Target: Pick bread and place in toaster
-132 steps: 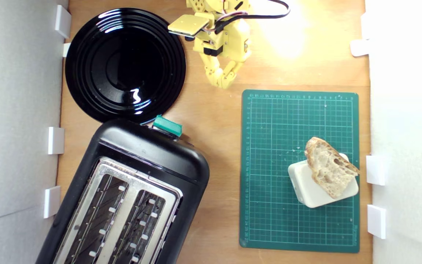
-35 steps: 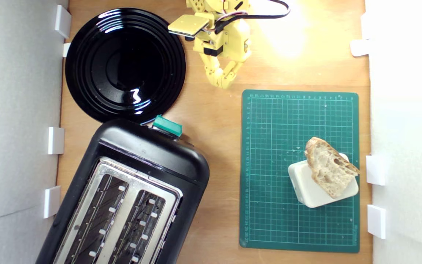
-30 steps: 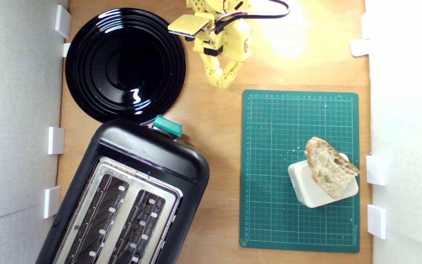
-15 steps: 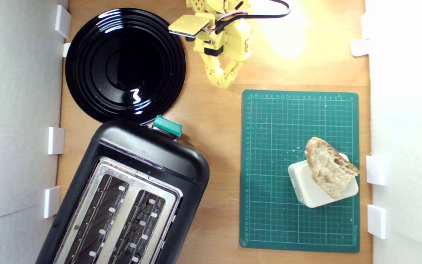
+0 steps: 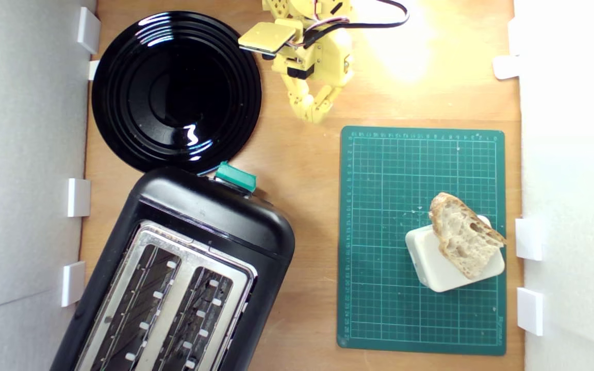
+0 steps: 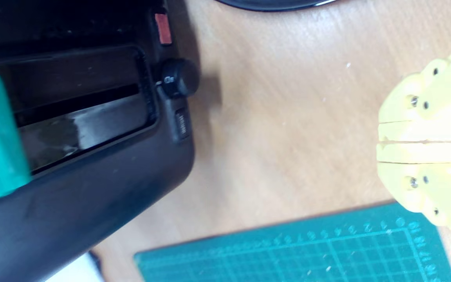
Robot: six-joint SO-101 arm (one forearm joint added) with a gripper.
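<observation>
Exterior view showed the bread (image 5: 464,234), an irregular wedge with pale, holey crumb and a tan crust, lying tilted across a cream rounded block (image 5: 444,263) on the green gridded cutting mat (image 5: 390,206), toward the exterior view's right. The mat lay flat on the smooth wooden desk (image 5: 302,170). Well apart from the bread, at the exterior view's lower left, stood the toaster (image 5: 183,268), a black, round-cornered body set at an angle, with a silver metal top plate, two long slots and a teal-green lever (image 5: 235,176) at its upper end. Just beyond the lever sat a round, glossy black plate (image 5: 176,90) with concentric ridges. The yellow plastic pincer (image 5: 313,116) hung over bare desk between the plate and the mat's upper edge, its fingers pressed together with nothing between them; the wrist view showed the two yellow fingertips (image 6: 421,131) meeting along a thin seam, beside the toaster's dark side (image 6: 92,164).
</observation>
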